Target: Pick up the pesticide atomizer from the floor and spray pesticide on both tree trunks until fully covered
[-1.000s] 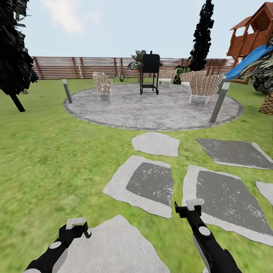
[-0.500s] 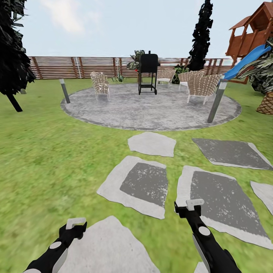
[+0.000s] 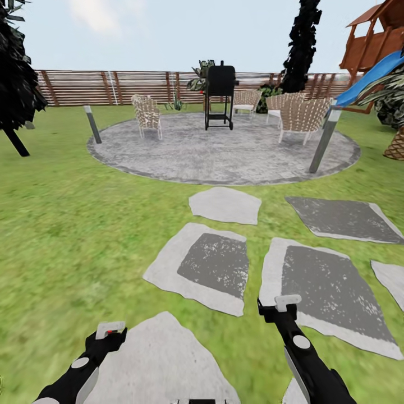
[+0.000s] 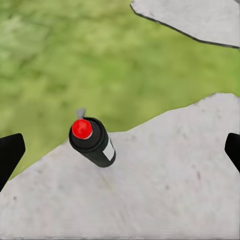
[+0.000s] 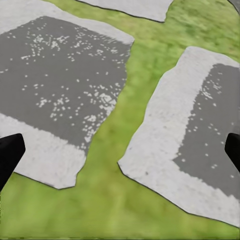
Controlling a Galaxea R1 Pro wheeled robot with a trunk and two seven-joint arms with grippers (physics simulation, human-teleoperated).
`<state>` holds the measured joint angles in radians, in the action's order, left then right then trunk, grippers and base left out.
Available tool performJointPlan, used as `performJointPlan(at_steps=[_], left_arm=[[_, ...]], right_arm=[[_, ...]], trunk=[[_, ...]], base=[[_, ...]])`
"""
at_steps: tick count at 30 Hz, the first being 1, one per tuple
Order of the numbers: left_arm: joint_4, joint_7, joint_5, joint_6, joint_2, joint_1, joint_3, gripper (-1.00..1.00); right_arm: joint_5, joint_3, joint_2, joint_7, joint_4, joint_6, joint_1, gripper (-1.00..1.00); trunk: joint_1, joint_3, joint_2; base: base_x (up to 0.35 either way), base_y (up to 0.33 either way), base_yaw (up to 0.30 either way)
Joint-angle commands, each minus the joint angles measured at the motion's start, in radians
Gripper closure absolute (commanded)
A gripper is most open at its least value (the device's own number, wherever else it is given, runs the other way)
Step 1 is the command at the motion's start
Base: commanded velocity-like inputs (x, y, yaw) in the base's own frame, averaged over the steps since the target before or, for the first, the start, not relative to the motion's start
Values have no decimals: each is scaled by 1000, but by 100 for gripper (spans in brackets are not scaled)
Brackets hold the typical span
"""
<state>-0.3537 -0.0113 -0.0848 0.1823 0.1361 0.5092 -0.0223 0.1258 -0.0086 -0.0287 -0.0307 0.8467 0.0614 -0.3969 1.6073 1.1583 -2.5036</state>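
Standing on a pale paving stone (image 4: 165, 175) just below the left gripper (image 4: 120, 150), the black pesticide atomizer (image 4: 93, 142) with its red cap sat between wide-spread fingertips, untouched. The right gripper (image 5: 120, 150) hung equally wide over two grey-centred slabs (image 5: 60, 80) split by grass. Across the upper middle of the head view lay a round stone patio (image 3: 224, 151) with one black grill (image 3: 220, 95), four wicker chairs (image 3: 147, 114) and two short posts (image 3: 324, 140); a slatted fence (image 3: 112, 87) ran behind, a playhouse (image 3: 376, 42) upper right
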Motion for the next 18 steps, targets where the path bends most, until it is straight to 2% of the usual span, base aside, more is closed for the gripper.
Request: performJointPlan(at_steps=[1,18], left_arm=[[0,0,-1,0,0,0,0,-100],[-1,3,-5,0,3,0,-5,-100]], right_arm=[[0,0,0,0,0,0,0,-100],[0,-1,-3,0,3,0,0,-100]], trunk=[[0,6,0],[8,99,-4]], base=[[0,0,0],[0,0,0]])
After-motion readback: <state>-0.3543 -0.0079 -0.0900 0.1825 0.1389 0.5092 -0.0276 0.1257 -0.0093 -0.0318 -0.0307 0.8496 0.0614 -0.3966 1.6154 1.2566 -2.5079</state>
